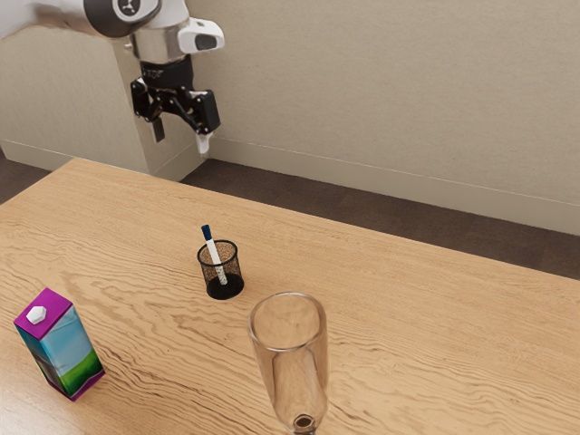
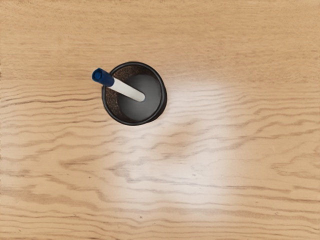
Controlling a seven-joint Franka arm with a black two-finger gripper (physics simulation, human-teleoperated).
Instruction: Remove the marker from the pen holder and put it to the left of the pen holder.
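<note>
Gripper [image 1: 181, 140] is well above the desk [image 1: 408, 344], up and back from the pen holder [image 1: 234, 268]. Fingers are spread wide with a clear gap, nothing between them.

Marker [image 1: 213, 254] is in the pen holder, tilted: blue cap [image 2: 103, 77] up and poking out past the rim, lower end down inside near the floor of the cup.

Step in hand, as I read it: line up and descend on the cap end. Notes:
- Aim for the exposed cap, not the cup centre. The lean puts the cap over the rim.
- Turn the wrist so the fingers close across the barrel, one each side, ideally tilted to match the lean.
- Come down slow, stop with fingertips just above the rim. Lower and a finger probably hooks the mesh, tipping the holder.
- Close gently; thin round barrel could roll or pivot in the pads.
- Pull out along the marker's own axis until the lower end clears the rim, then shift to the holder's left and lay it down low, so it doesn't roll.

Keep swings clear of the carton [image 1: 62, 349] and glass [image 1: 290, 344] near the holder.
</note>
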